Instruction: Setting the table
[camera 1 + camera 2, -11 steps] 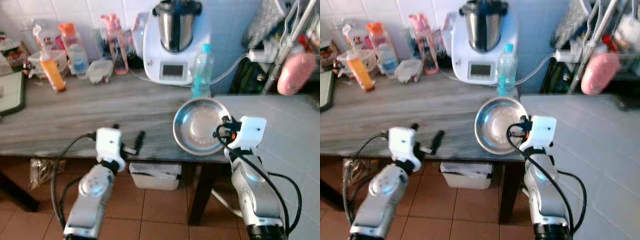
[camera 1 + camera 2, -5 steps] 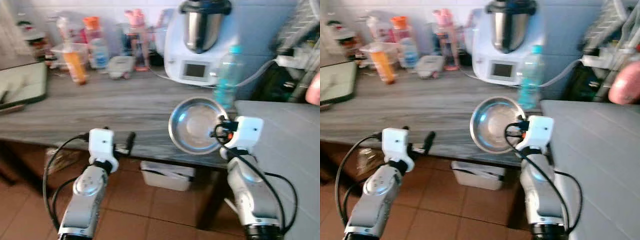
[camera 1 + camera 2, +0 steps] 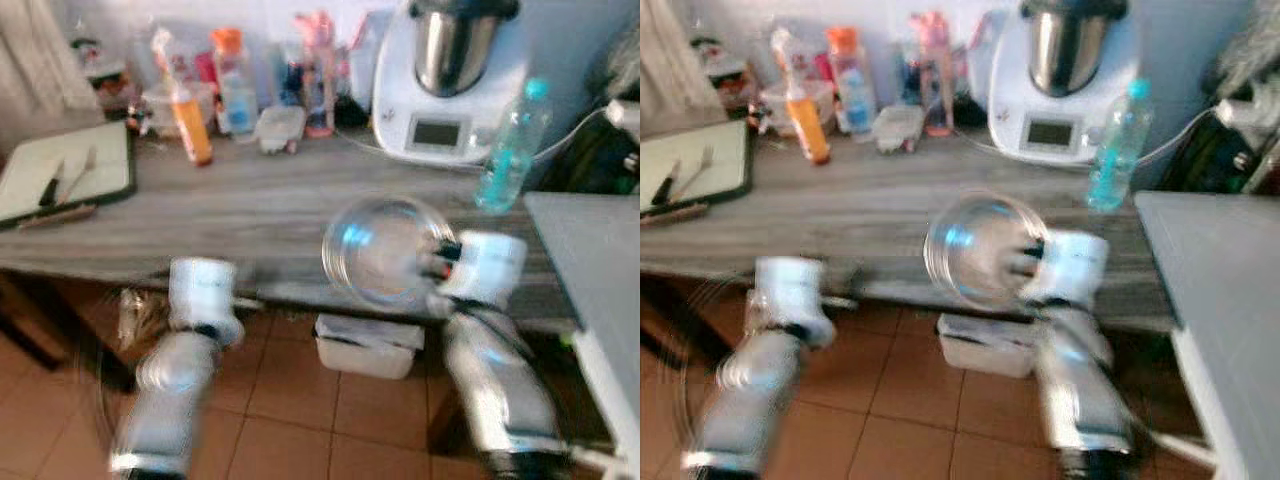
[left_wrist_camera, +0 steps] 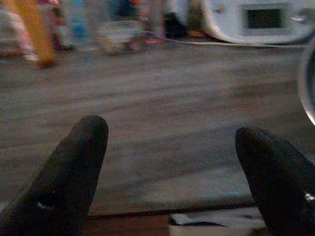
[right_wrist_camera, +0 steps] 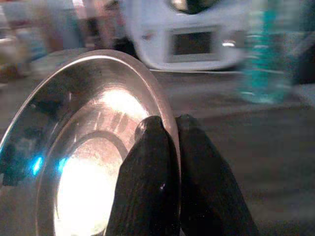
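Note:
A round steel bowl (image 3: 380, 250) hangs tilted over the front edge of the grey wooden counter (image 3: 250, 205), and my right gripper (image 5: 172, 142) is shut on its rim (image 5: 165, 105). In the right wrist view the two black fingers pinch the rim from both sides. My left gripper (image 4: 172, 147) is open with nothing between its fingers, held at the counter's front edge to the left of the bowl. The head views are blurred by motion.
At the back of the counter stand a white kitchen machine (image 3: 450, 85), a clear plastic bottle (image 3: 505, 150), an orange bottle (image 3: 190, 125) and several containers. A tray with cutlery (image 3: 65, 180) lies at the far left. A white bin (image 3: 365, 345) sits under the counter.
The camera has swung, so the whole scene shifted right and blurred; the tray at the left has come into sight. The bowl stays pinched in my right gripper.

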Robot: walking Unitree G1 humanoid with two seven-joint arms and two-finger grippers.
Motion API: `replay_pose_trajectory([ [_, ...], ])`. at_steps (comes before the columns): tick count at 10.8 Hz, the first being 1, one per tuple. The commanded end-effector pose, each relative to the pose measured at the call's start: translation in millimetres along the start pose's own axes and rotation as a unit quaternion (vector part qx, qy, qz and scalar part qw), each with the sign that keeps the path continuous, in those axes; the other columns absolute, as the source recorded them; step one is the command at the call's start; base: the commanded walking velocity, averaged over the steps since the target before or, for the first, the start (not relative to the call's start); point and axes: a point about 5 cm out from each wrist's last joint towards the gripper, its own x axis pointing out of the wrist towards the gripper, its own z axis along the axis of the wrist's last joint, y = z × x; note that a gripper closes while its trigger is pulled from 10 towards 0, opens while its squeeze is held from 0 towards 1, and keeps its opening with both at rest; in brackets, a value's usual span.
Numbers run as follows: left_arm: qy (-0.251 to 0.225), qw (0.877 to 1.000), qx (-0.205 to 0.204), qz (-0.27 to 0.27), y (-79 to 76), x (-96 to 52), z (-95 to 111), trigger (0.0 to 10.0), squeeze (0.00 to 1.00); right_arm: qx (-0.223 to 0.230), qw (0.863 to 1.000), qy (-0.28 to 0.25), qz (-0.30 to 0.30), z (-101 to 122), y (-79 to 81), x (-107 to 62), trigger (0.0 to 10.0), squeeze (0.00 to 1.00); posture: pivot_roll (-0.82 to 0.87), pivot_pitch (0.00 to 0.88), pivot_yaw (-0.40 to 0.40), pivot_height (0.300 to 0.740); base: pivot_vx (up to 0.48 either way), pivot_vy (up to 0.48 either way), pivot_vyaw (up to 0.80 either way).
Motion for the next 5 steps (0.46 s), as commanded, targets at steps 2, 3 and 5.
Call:
replay_pose_trajectory([
  [2,-0.004,1.000,0.017,0.009,9.6,0.0,5.1,10.0,0.00,0.009,1.000,-0.017,0.013,7.6,9.3,1.7,10.0,0.00,0.09,0.000,0.043,0.740,0.000,0.480,-0.76],
  [3,-0.004,1.000,0.017,0.009,8.8,0.1,5.0,10.0,0.00,0.009,1.000,-0.017,0.013,6.9,9.7,1.5,10.0,0.00,0.09,0.000,0.043,0.740,0.000,0.480,-0.44],
  [5,-0.018,1.000,0.022,0.009,5.9,-1.1,7.2,10.0,0.00,0.007,1.000,-0.017,0.014,6.8,9.4,0.8,10.0,0.00,0.10,0.000,0.041,0.740,0.000,0.240,0.00],
])
